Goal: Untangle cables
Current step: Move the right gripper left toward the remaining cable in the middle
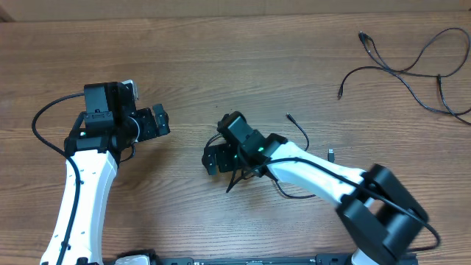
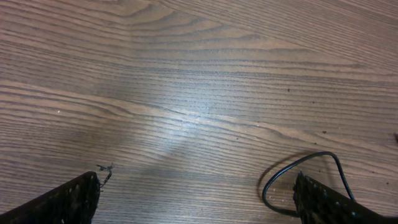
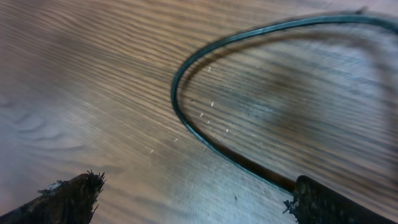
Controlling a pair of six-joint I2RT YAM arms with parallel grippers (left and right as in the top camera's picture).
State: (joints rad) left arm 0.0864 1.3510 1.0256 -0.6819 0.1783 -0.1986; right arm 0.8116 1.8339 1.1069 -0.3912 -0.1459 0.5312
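Overhead, the wooden surface (image 1: 221,59) carries two thin black cords. One loose cable (image 1: 412,70) sprawls in open curves at the far right corner, its plug ends lying apart, well away from both arms. A second cable (image 1: 300,129) lies near the middle, and the white right arm (image 1: 316,177) lies across most of it. Only a curved end beyond the arm, a bit of loop on its near side and a small silver tip (image 1: 331,153) just beside the arm show.

The right pincer (image 1: 212,160) hangs just left of that cable, spread and holding nothing. In the blurred right wrist view its two dark fingertips (image 3: 68,196) stand wide apart. The second cable (image 3: 180,106) bends in a broad arc on the wood between them and runs down to the right-hand fingertip. Whether it touches there cannot be told.

The left pincer (image 1: 160,123) hangs over the left half of the surface, well apart from both cables, also spread and empty. Its wrist view shows bare wood grain between the fingers and a thin black loop (image 2: 273,183) beside the right-hand finger. Whether that loop is a task cord or the arm's own wiring cannot be told. A thicker wire (image 1: 44,121) on the left arm arcs toward the left edge.
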